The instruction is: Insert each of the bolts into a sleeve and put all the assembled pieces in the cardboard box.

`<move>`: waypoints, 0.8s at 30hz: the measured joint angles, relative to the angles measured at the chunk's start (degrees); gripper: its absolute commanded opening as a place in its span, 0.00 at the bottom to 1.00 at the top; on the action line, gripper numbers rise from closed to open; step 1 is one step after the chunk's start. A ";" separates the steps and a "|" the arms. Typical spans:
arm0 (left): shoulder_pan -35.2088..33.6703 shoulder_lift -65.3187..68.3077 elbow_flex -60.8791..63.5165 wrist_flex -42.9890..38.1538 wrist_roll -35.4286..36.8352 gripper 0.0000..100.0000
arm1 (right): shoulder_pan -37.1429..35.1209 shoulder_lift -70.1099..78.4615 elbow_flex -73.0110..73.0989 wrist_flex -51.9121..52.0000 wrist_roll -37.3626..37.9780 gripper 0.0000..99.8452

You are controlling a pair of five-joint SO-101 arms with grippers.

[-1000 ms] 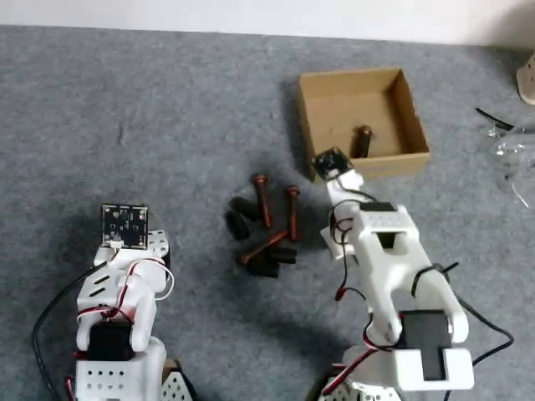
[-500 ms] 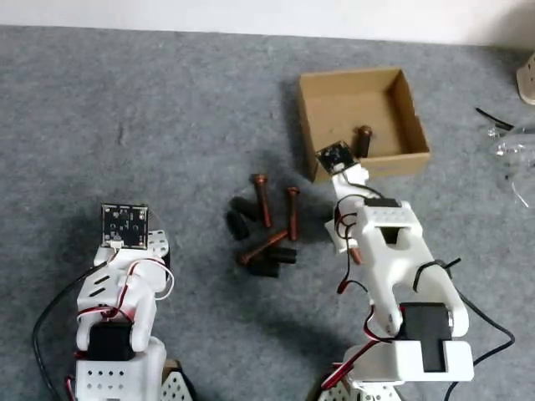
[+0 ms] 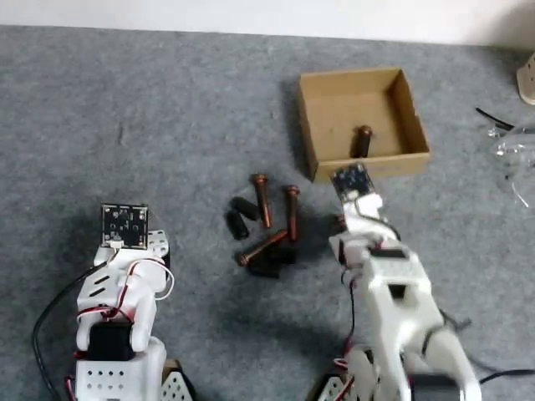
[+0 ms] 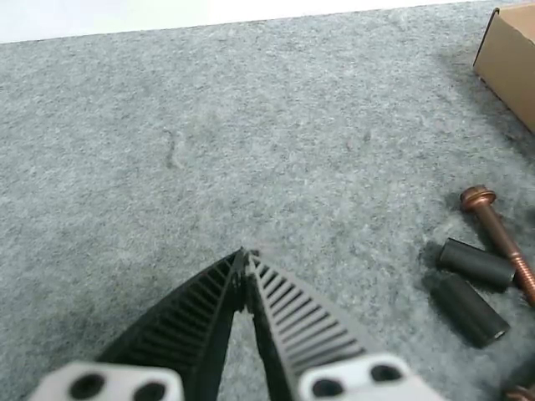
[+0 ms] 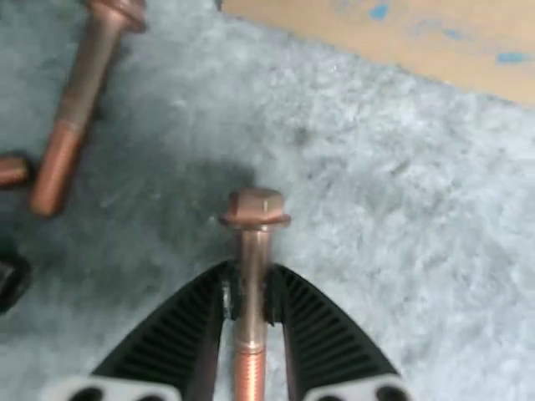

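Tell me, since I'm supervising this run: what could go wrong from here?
The right gripper pinches the bolt only by its shank, so it may twist or slip during insertion. The sleeves lie crowded among loose bolts; reaching in could scatter them.

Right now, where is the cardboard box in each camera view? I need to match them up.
High view: cardboard box, toward the far edge, right of centre, open top.
Left wrist view: one corner at the picture's edge, beyond the loose bolts.
Right wrist view: its brown side, beyond the head of the held bolt.
Shared landmark: the loose bolts beside it.
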 measured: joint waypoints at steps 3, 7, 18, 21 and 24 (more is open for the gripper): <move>0.00 0.00 0.00 -1.49 0.00 0.01 | 0.00 -9.23 6.42 -0.53 0.00 0.00; 0.00 0.00 0.00 -2.11 0.00 0.01 | 0.00 -20.75 13.27 -0.53 0.00 0.00; 0.00 0.00 0.00 -4.92 0.00 0.01 | 0.70 -53.63 22.51 5.27 -2.37 0.00; 2.73 0.00 0.00 -5.63 0.00 0.01 | 1.32 -64.44 22.59 11.16 -4.66 0.00; 3.87 0.00 0.00 -6.59 0.00 0.01 | 2.29 -70.59 22.59 17.05 -6.24 0.00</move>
